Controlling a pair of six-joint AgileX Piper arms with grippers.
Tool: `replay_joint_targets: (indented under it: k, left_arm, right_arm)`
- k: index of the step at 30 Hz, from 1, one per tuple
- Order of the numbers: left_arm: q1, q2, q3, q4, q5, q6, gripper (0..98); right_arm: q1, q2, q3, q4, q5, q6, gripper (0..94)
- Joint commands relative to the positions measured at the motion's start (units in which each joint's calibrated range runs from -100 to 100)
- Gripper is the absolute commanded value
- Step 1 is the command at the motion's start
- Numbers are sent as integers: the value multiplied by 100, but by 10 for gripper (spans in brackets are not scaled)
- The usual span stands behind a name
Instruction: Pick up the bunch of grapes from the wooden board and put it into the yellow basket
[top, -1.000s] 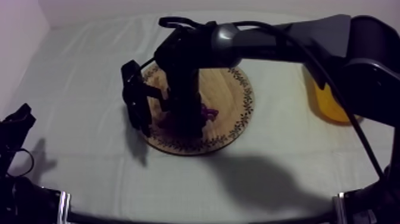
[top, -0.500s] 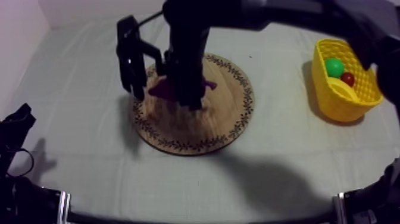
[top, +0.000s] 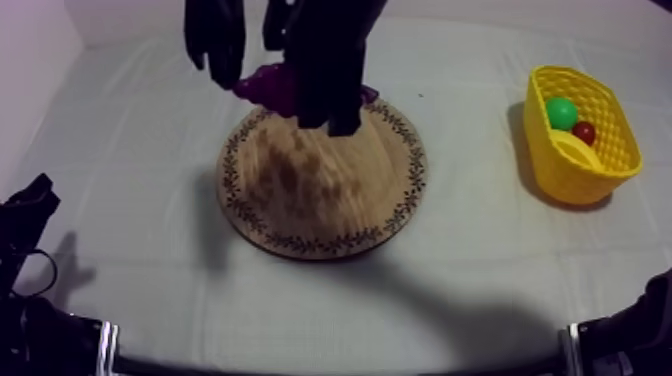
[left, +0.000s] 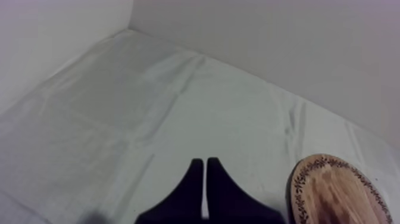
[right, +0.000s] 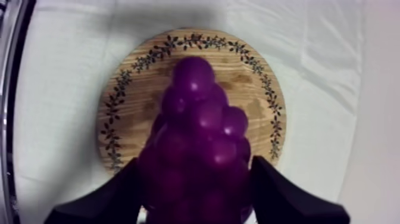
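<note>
Since 0.5 s ago the right arm has risen toward the far side of the table, taking the grapes up off the board. The board's face is now bare; the basket and left arm are unchanged.

Table: grey-white cloth, lightly creased.

Board: round, wooden, leaf pattern round the rim, lying flat near the table's middle. Dark blotches in the wood mark its face.

Right arm: comes in from above at the far edge, over the board's far rim.

Basket: yellow, at the right side of the table, well apart from the board.

Grapes: purple bunch, held in the air above the board. Not touching the board, not in the basket.

Right gripper: black fingers clamped on the grapes, one at each side of the bunch.

Left gripper: fingers together as a narrow wedge, nothing between them. It sits low at the left side, over bare cloth, with the board's rim off to one side.

Basket contents: a green fruit, a small red fruit just beside it, and a pale yellow curved piece beneath them.
</note>
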Motion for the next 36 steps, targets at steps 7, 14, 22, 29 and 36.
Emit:
replay_joint_targets:
  k: [7, 14, 22, 29, 36]
  left_arm:
    - [-1, 3, 4, 1, 3, 1, 0]
    - [-1, 3, 4, 1, 3, 1, 0]
    - [-1, 3, 4, 1, 3, 1, 0]
    - [-1, 3, 4, 1, 3, 1, 0]
    - [-1, 3, 4, 1, 3, 1, 0]
  right_arm:
    - [313, -548, 461, 96, 24, -393, 352]
    - [978, -964, 1002, 284, -46, -732, 361]
    - [1886, -1440, 1792, 383, -75, -990, 359]
    - [2676, -1903, 2370, 410, -74, -1100, 360]
    - [3393, -2258, 3004, 455, -38, -1172, 356]
